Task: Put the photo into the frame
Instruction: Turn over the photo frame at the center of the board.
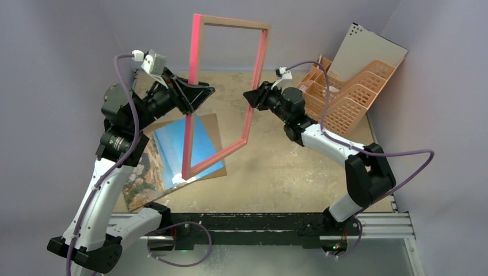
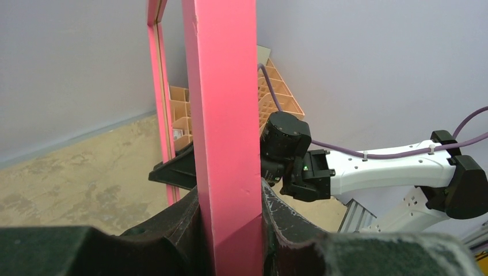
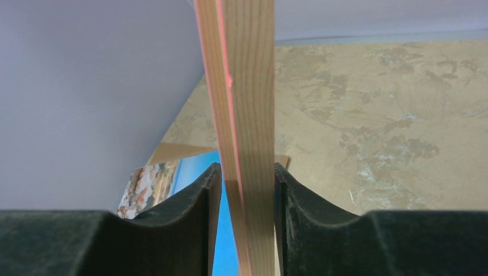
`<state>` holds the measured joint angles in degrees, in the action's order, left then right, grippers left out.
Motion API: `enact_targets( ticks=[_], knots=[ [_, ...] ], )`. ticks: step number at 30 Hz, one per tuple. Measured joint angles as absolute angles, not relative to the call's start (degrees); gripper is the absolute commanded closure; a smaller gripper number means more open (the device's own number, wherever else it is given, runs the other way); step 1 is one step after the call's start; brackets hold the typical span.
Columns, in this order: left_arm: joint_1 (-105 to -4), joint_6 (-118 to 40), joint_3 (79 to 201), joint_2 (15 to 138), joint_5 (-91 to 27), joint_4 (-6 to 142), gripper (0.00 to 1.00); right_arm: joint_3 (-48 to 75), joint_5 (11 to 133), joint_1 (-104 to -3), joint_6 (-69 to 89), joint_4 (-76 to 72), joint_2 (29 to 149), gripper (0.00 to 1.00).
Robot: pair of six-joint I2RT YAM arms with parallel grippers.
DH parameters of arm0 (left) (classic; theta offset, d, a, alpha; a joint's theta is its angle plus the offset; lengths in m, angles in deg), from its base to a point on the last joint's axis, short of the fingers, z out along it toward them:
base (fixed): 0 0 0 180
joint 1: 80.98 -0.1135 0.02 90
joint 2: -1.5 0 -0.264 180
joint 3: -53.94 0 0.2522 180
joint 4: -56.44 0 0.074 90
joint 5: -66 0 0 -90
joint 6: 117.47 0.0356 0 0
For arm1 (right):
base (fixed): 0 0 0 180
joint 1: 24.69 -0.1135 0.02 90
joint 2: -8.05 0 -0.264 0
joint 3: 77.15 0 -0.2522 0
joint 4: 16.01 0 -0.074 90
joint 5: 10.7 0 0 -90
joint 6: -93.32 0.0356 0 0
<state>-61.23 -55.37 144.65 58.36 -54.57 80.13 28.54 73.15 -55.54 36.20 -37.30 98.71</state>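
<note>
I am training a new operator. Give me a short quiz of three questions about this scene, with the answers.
1. True or false: the frame lies flat on the table.
2. The left gripper and the right gripper: which grips the frame? A only left; B only right; C both.
3. Fill in: the photo lies picture side ____.
Key: 1 false, it is held upright; 2 C; 3 up.
</note>
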Motion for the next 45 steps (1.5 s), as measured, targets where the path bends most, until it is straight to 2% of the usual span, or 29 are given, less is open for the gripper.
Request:
enact_targets(
  ticks=[5, 8, 11, 13, 16, 18, 27, 34, 42, 45],
  knots=[
    [-61.23, -55.59, 142.95, 56.89, -53.30, 79.65, 1.00, 28.75, 73.78, -55.54, 35.52, -36.31, 98.33, 0.76],
    [-61.23, -55.85, 140.83, 55.36, -51.83, 79.78, 0.99, 29.04, 73.72, -55.76, 34.12, -32.47, 97.11, 0.78],
    [-61.23, -55.76, 138.64, 53.68, -49.06, 81.47, 0.91, 29.04, 73.83, -55.76, 31.83, -25.36, 94.79, 0.78],
    [-61.25, -55.76, 136.24, 52.00, -46.57, 82.34, 0.90, 29.34, 74.20, -55.76, 30.23, -20.95, 92.94, 0.78],
    [-61.30, -55.76, 132.59, 49.92, -43.94, 83.28, 0.99, 29.72, 75.34, -55.80, 28.16, -14.74, 90.64, 0.78],
    [-61.34, -55.81, 131.25, 49.90, -42.11, 85.01, 1.00, 29.72, 76.49, -55.80, 27.04, -11.18, 89.99, 0.78],
    [-61.34, -57.27, 129.96, 59.50, -37.28, 91.72, 1.00, 29.98, 84.65, -55.48, 25.73, 2.16, 93.15, 0.77],
    [-63.04, -59.02, 124.11, 65.59, -37.26, 89.92, 0.92, 30.26, 90.00, -55.45, 25.99, 9.63, 95.95, 0.76],
    [-66.56, -60.84, 119.06, 77.35, -40.97, 84.46, 0.91, 31.11, 94.11, -55.48, 25.18, 12.21, 100.45, 0.76],
    [-66.78, -61.45, 118.77, 81.55, -41.28, 83.21, 0.88, 31.22, 94.88, -55.48, 24.99, 12.21, 102.75, 0.73]
  ],
)
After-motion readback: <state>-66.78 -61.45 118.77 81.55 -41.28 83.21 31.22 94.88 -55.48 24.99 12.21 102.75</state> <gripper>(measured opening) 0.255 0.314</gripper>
